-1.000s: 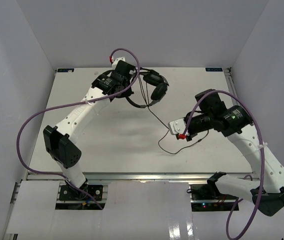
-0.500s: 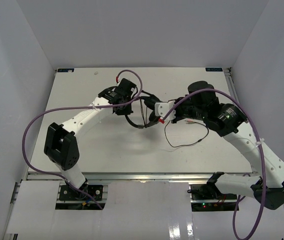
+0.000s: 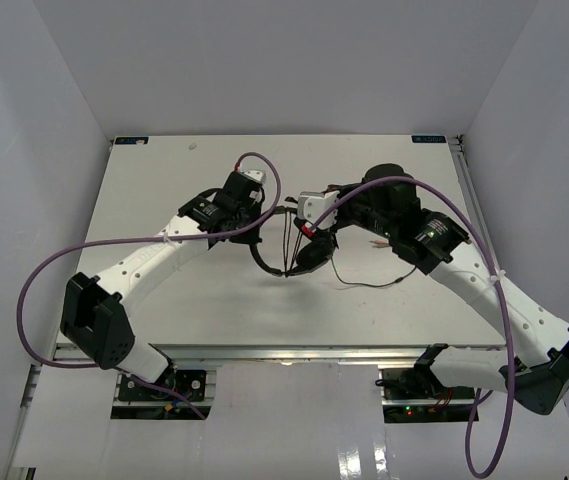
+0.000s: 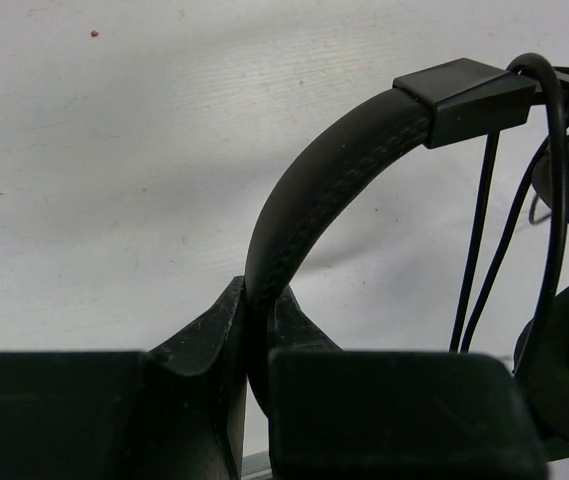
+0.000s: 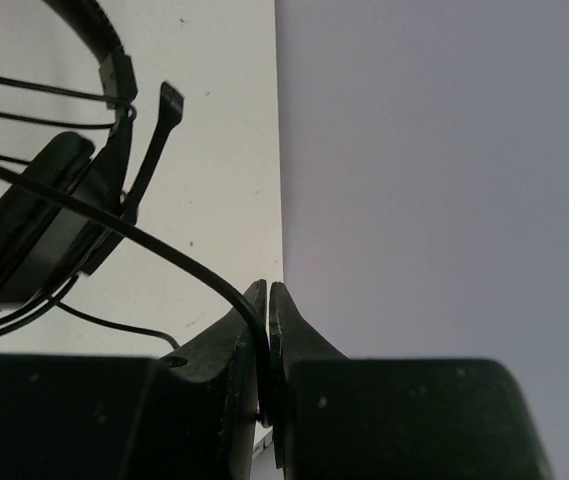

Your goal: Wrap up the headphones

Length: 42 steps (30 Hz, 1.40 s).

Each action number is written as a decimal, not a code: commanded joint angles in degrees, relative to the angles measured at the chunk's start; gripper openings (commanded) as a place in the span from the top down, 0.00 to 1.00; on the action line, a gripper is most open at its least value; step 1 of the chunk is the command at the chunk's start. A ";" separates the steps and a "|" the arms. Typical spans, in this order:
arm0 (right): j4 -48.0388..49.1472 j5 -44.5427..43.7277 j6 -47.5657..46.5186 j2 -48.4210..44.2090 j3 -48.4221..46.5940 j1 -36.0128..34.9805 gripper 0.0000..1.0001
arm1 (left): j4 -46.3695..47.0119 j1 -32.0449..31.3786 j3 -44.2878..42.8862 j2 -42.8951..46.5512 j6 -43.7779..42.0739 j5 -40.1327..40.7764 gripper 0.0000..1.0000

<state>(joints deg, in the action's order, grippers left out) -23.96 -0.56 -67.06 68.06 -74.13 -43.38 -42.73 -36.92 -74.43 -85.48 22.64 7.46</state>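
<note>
Gripping the headband (image 4: pixel 334 170) of the headphones (image 3: pixel 312 252), the left tool (image 4: pixel 259 300) is clenched tight on it. The right tool (image 5: pixel 267 295) is pinched on the thin cord (image 5: pixel 154 245). The headphones are around mid-bench (image 3: pixel 164 170) between both arms, with loose cord trailing off to the right.

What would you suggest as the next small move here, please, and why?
Probably the right gripper should carry the cord one more turn around the headband, while the left gripper holds steady. The left is shut on the headband, the right on the cord, and loose cord lies on the table.
</note>
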 commanded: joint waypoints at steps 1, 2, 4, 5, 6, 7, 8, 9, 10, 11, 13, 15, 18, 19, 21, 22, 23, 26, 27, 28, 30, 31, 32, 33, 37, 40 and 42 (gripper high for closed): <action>7.61 -0.85 -0.79 1.38 -0.32 -0.13 0.90 | 3.44 -2.63 0.43 4.10 -3.13 -4.12 1.00; 7.77 -0.73 -0.75 1.87 -0.51 -0.17 0.90 | 3.44 -3.20 0.54 4.40 -3.66 -4.27 1.00; 8.07 -0.52 -0.80 2.78 -0.99 -0.18 0.89 | 3.48 -4.21 0.75 4.96 -4.69 -4.50 1.00; 8.21 -0.42 -0.95 3.16 -1.32 -0.14 0.89 | 3.52 -4.59 0.85 5.20 -5.16 -4.55 1.00; 8.23 -0.32 -1.01 3.53 -1.55 -0.09 0.89 | 3.62 -5.04 1.00 5.81 -5.50 -4.65 1.00; 8.24 -0.21 -1.03 3.88 -1.74 -0.03 0.89 | 3.72 -5.46 1.15 6.45 -5.79 -4.80 1.00; 8.28 -0.08 -0.90 4.19 -1.88 0.06 0.89 | 3.81 -5.59 1.28 6.94 -6.02 -5.20 1.00; 8.32 0.03 -0.79 4.49 -2.00 0.18 0.89 | 3.88 -5.73 1.45 7.41 -6.21 -5.52 1.00; 8.31 0.10 -0.75 4.73 -2.09 0.41 0.89 | 3.90 -5.89 1.76 7.83 -6.29 -5.55 1.00; 8.20 1.51 0.12 5.11 -2.47 0.85 0.89 | 4.28 -6.17 2.26 8.92 -6.40 -5.98 1.00; 7.79 3.84 1.15 5.69 -3.04 1.99 0.89 | 4.85 -6.50 2.98 10.02 -6.47 -6.68 1.00; 7.45 5.34 1.46 5.98 -3.26 2.63 0.89 | 5.04 -6.80 3.24 11.26 -6.49 -7.21 1.00; 6.75 7.51 2.84 6.54 -3.98 3.11 0.89 | 5.10 -7.28 3.14 12.07 -6.55 -7.37 1.00; 6.54 8.57 3.62 6.76 -4.40 3.32 0.89 | 5.05 -7.48 3.08 12.29 -6.62 -8.81 1.00; 6.47 9.76 4.91 6.95 -5.20 3.56 0.89 | 5.08 -7.79 3.03 12.48 -6.64 -9.64 1.00; 6.47 10.61 5.35 7.04 -5.52 3.66 0.89 | 5.02 -7.90 2.97 12.53 -6.64 -9.85 1.00; 6.47 11.65 5.89 7.13 -5.93 3.93 0.89 | 5.04 -7.97 3.00 12.53 -6.64 -10.07 1.00; 6.43 14.62 8.05 7.76 -7.84 4.94 0.89 | 5.06 -8.48 2.93 12.36 -6.82 -10.80 1.00; 6.37 15.55 8.54 7.93 -8.22 5.32 0.89 | 5.01 -8.65 2.87 12.33 -6.94 -10.83 1.00; 6.32 16.25 9.37 8.07 -8.73 5.60 0.89 | 4.96 -8.79 2.82 12.23 -7.03 -10.92 1.00; 6.30 17.61 10.41 8.34 -8.97 6.13 0.89 | 4.94 -9.16 2.64 12.01 -7.06 -10.91 1.00; 6.30 17.98 10.99 8.39 -8.79 6.28 0.89 | 4.94 -9.22 2.42 12.03 -6.98 -10.97 1.00; 6.30 18.57 11.07 8.32 -8.47 6.73 0.89 | 4.94 -9.22 2.26 12.18 -6.91 -10.98 1.00; 6.30 18.71 11.07 8.12 -7.64 7.05 0.89 | 4.94 -9.22 1.94 12.31 -6.91 -10.98 1.00; 6.47 20.60 11.29 7.40 -4.80 8.28 0.89 | 4.57 -9.31 0.65 12.90 -6.82 -11.78 1.00; 6.63 22.13 12.14 7.30 -3.69 9.32 0.89 | 3.91 -9.46 -0.43 13.15 -6.82 -12.27 1.00; 6.69 23.22 12.91 7.40 -3.14 10.18 0.89 | 3.45 -9.57 -1.19 13.19 -6.78 -12.38 1.00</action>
<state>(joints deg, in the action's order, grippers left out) -20.79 20.01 -56.79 76.23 -78.30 -35.36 -38.28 -45.63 -71.97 -75.16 16.20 -1.54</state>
